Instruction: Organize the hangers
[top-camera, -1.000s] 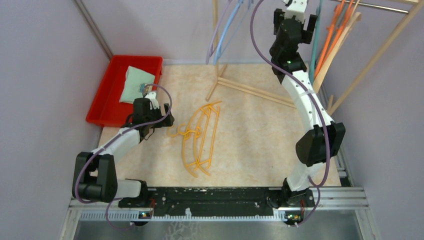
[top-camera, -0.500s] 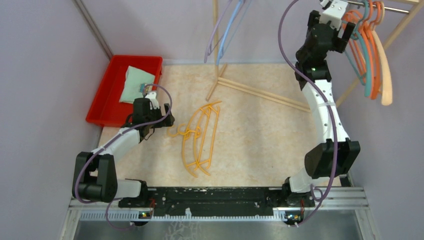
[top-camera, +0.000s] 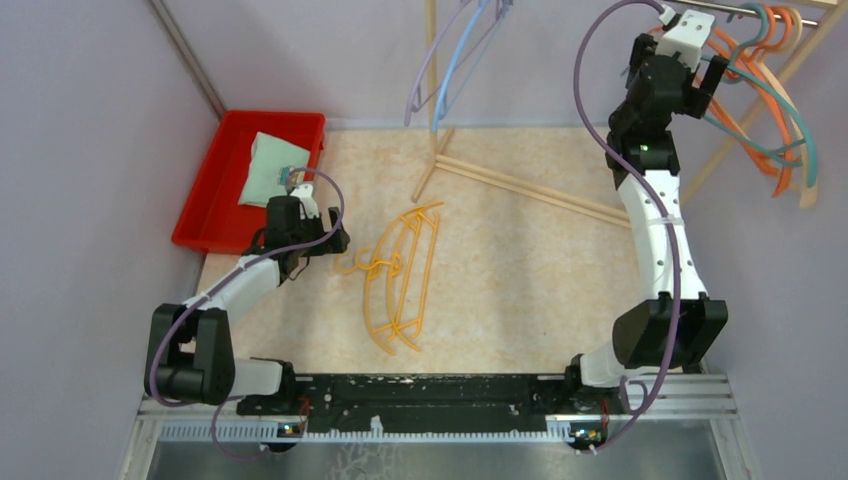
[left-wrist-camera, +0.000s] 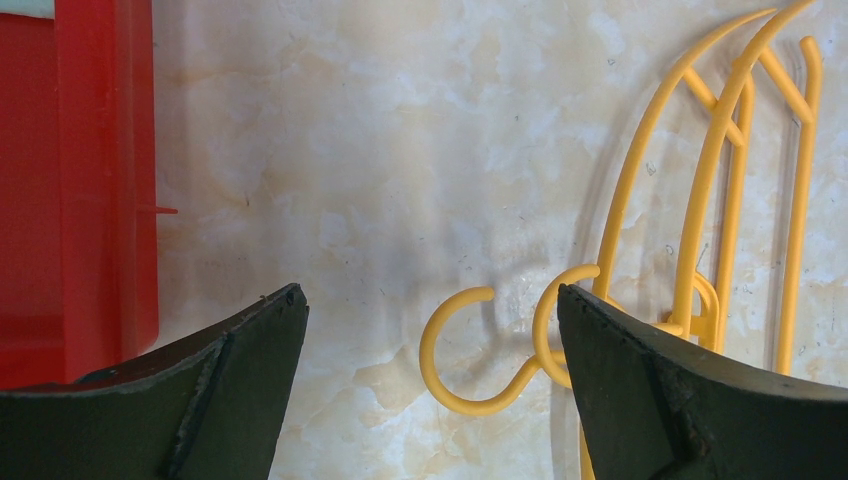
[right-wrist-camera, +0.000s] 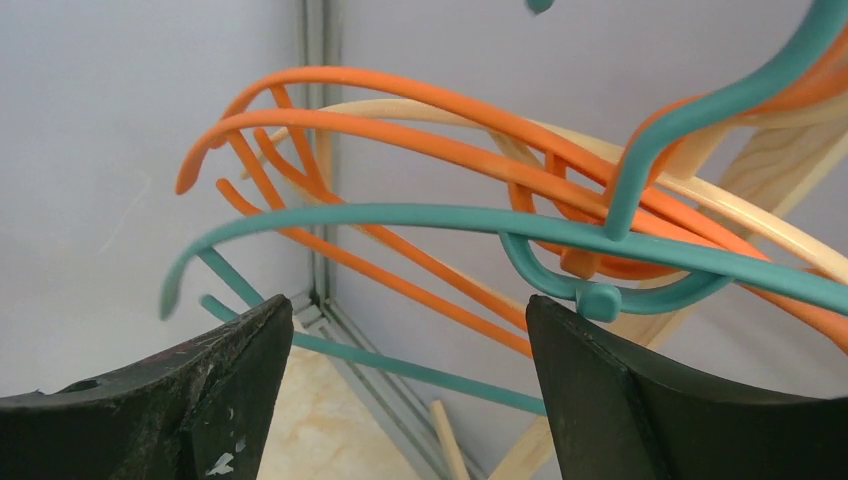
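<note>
Left gripper (left-wrist-camera: 430, 305): jaws spread, empty, above yellow hangers (left-wrist-camera: 730, 110) lying on table (top-camera: 520, 280). Right gripper (right-wrist-camera: 410, 305): spread, apparently empty, facing hung orange and teal hangers (right-wrist-camera: 400, 215). Their hooks are partly cut off.

Bright, even and diffuse throughout, lit from overhead with little hard contrast. In the top view, only faint pale shadows close beside the yellow hangers (top-camera: 395, 285) at centre on the table (top-camera: 500, 260); mottled glare on the metal sheet (top-camera: 430, 460) along the bottom edge; sharp at centre, with wide-angle lean in the wall lines toward the upper corners. From the left wrist, crisp on the hooks, with soft grey shadows just to their left; fingers (left-wrist-camera: 190, 400) of the left gripper (left-wrist-camera: 430, 300) near-black and slightly soft in the lower corners. From the right wrist, teal hanger (right-wrist-camera: 400, 215) and orange hangers (right-wrist-camera: 400, 95) clear against a pale wall, softer toward the right edge; fingers (right-wrist-camera: 640, 400) of the right gripper (right-wrist-camera: 408, 305) underexposed, showing little surface detail.
</note>
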